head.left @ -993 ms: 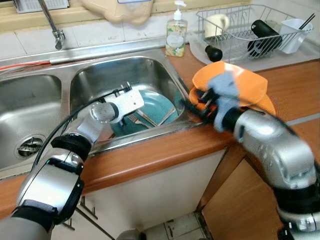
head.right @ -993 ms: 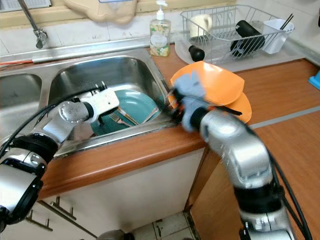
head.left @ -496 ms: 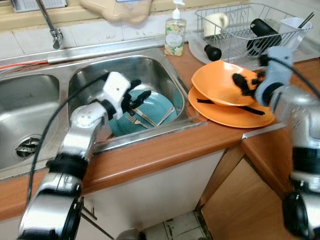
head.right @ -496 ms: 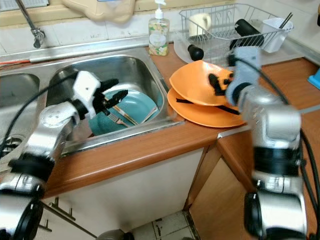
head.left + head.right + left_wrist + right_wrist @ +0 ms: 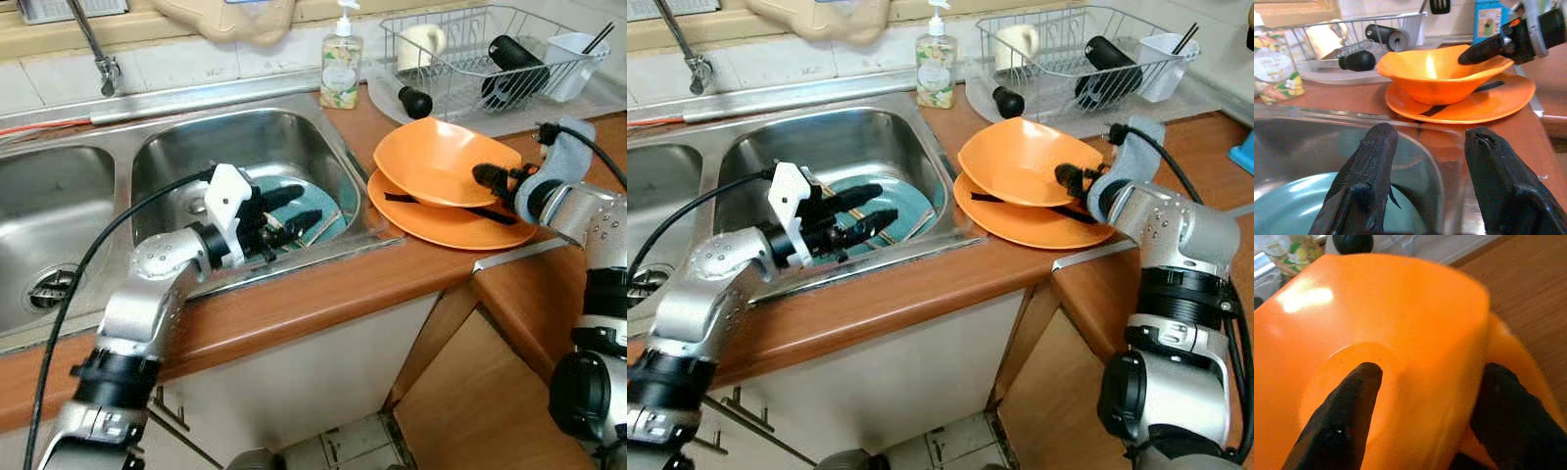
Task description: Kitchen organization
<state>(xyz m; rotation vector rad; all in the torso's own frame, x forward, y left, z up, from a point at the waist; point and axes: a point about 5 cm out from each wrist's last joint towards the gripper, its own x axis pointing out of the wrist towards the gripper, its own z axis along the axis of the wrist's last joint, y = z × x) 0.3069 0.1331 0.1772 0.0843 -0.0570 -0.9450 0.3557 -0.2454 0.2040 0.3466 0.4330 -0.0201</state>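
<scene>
My right gripper [image 5: 1420,396] has swung round, now straddling the orange bowl [image 5: 441,159] rim, unclosed; left gripper [image 5: 292,208] hovers wide open, empty, over sink plate [image 5: 328,220].

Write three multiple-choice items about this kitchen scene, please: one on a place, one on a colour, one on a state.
1. Where does the teal plate lie?
A. in the sink basin
B. in the dish rack
C. on the counter

2. What colour is the bowl on the counter?
A. white
B. orange
C. teal

3. How do the jaws of the left gripper stand?
A. shut on a fork
B. shut on the plate
C. open

Answers: 1 A, the plate rests at the bottom of the sink. 2 B, the bowl sits on an orange plate of like colour. 3 C, the left wrist view shows a gap between the fingers.
</scene>
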